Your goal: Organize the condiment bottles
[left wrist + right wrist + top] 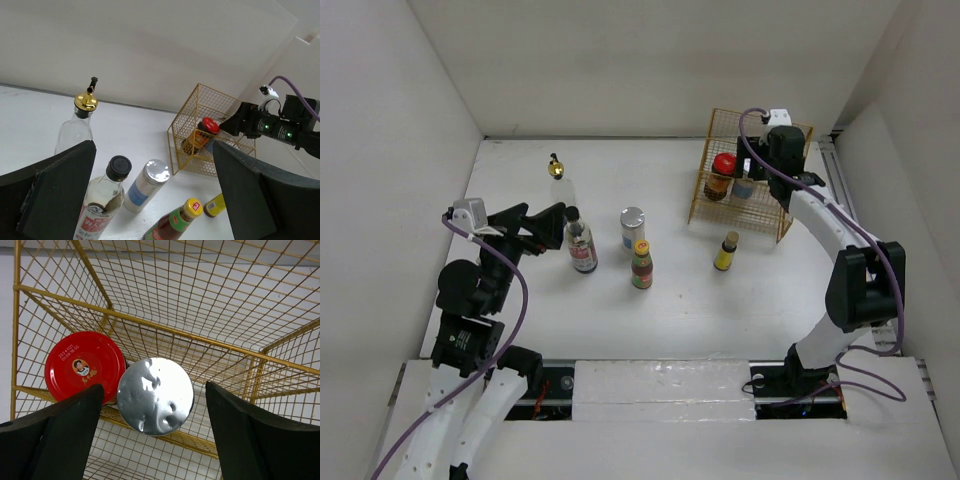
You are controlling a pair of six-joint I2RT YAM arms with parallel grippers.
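One silver-lidded can [155, 396] in the gold rack [200, 335], between the spread fingers [60, 440] of the right end effector [154, 387]

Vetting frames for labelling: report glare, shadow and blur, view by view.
Top external: even light, faint shadows, a glint on the gold-topped bottle. Left wrist: the table can's silver lid shines; the left gripper reads near black. Right wrist: mottled reflections on the racked can's lid; rack wires sharp, right gripper dark and soft-edged.
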